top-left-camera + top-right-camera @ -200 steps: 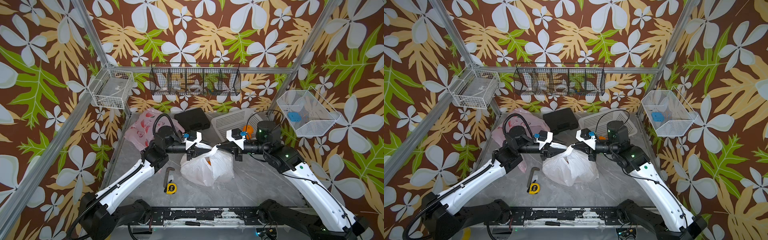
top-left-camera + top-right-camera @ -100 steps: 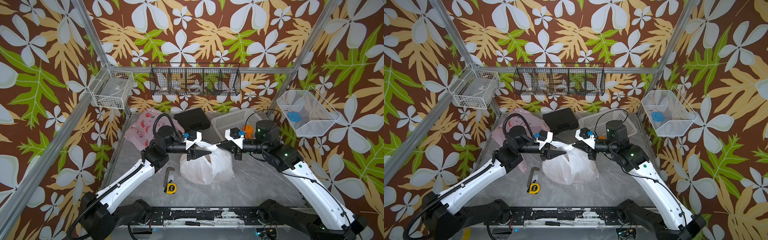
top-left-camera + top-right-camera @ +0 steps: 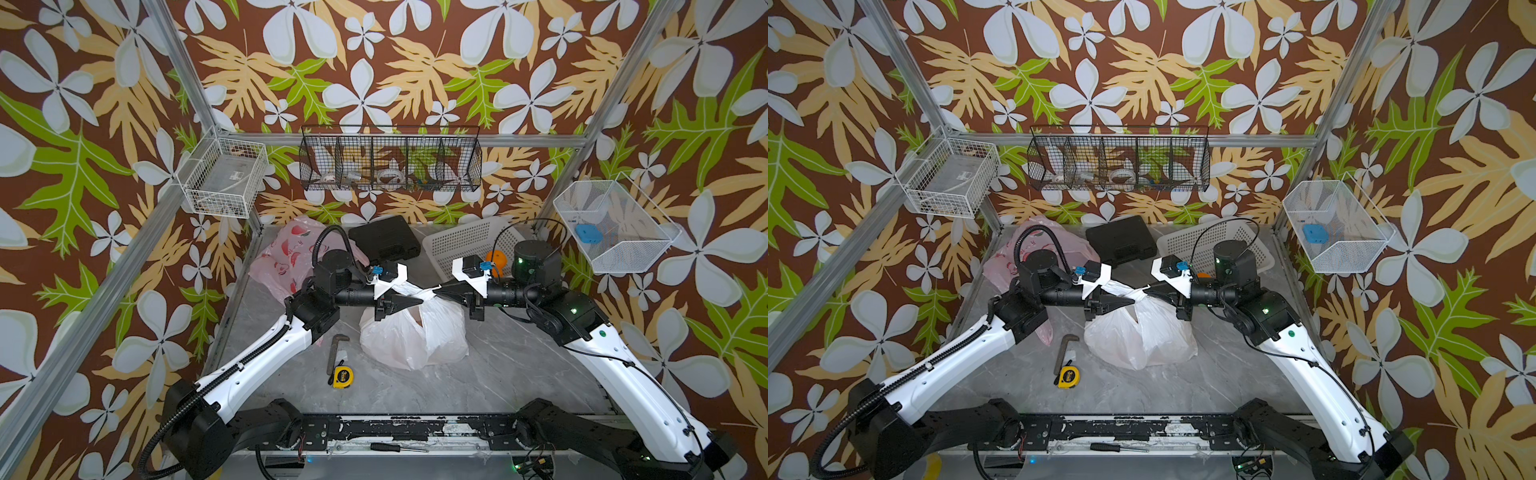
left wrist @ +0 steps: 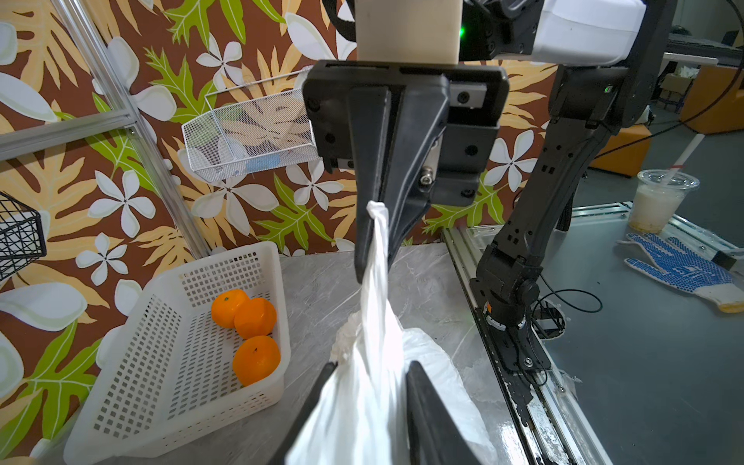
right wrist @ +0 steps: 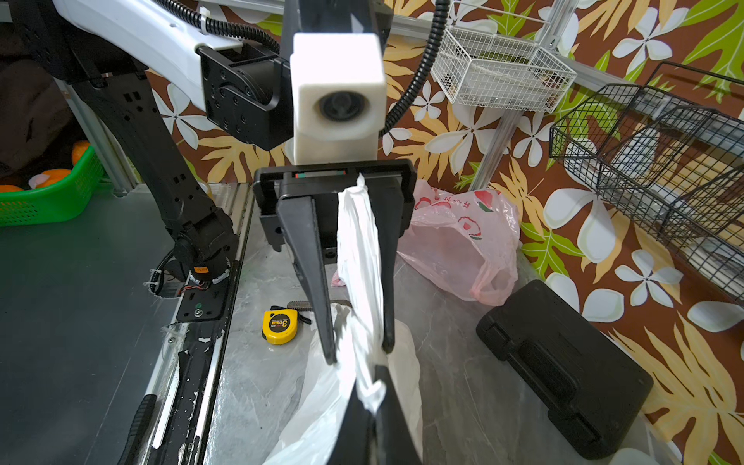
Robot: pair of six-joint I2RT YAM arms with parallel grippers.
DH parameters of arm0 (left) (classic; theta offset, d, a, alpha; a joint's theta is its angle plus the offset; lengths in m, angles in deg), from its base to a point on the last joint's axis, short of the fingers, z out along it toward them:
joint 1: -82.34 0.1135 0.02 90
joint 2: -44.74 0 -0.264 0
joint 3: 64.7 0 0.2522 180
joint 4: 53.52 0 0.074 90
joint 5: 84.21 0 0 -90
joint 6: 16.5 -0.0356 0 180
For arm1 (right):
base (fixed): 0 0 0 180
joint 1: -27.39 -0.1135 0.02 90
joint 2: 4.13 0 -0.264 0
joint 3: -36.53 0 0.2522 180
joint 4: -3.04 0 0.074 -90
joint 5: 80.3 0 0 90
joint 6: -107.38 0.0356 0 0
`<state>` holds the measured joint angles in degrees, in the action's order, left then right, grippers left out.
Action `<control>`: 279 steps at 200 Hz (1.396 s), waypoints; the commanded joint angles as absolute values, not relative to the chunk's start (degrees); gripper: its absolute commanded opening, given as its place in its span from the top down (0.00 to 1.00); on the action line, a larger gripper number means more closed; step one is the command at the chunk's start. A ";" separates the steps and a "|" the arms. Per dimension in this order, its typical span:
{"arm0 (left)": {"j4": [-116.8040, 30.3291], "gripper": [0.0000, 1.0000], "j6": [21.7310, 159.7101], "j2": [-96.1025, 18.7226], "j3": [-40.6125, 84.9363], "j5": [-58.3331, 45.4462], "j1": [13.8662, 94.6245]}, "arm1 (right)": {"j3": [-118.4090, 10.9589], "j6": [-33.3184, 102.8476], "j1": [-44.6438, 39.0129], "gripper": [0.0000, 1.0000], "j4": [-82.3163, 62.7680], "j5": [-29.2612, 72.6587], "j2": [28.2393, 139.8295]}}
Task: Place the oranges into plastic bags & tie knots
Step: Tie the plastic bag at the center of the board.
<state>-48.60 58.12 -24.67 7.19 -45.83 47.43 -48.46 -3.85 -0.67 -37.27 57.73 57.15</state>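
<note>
Both top views: white bag [image 3: 415, 336] on tabletop [image 3: 519, 374], mouth strung between left gripper [image 3: 415, 301] and right gripper [image 3: 436, 290].
Left wrist: right jaws pinched tight on handle strip [image 4: 374, 249]; three oranges [image 4: 251, 322] in basket [image 4: 161, 402].
Right wrist: left jaws apart around strip, unclamped. Risk: strip slips free, knot slackens.

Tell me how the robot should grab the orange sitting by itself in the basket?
I'd pinch the orange across its round middle, coming straight down from above. The basket walls stand all around it, one close beside it, so sideways looks blocked. Close in along that wall, where its sides are free.
</note>
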 commanded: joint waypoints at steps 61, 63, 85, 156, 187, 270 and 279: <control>-49.42 1.00 59.10 -23.97 7.45 -45.61 47.56 | -48.01 -1.50 -0.68 0.76 -33.87 53.05 56.17; -49.42 1.00 59.42 -23.96 7.42 -45.19 47.54 | -47.93 -1.14 -0.66 0.71 -33.63 52.42 56.03; -51.62 1.00 67.75 -23.39 6.98 -38.61 47.54 | -47.14 1.27 -0.65 0.30 -31.38 44.86 54.86; -51.46 1.00 96.83 -21.55 4.69 -21.53 47.54 | -39.57 2.76 -1.29 0.05 -23.40 45.38 49.52; -49.48 1.00 102.15 -22.34 5.86 -18.66 47.56 | -37.78 -1.33 -7.42 0.08 -21.21 27.98 47.88; -51.89 1.00 116.22 -22.68 3.83 -17.98 47.54 | -19.93 -22.71 -23.48 0.00 7.42 4.97 48.87; -52.08 1.00 116.79 -22.61 3.74 -17.80 47.54 | -18.86 -24.90 -24.26 0.00 11.06 4.03 49.85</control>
<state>-49.47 111.39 -22.68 3.95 -18.42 47.43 -20.63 -17.25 -22.70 -0.75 9.86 48.12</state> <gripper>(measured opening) 0.049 0.996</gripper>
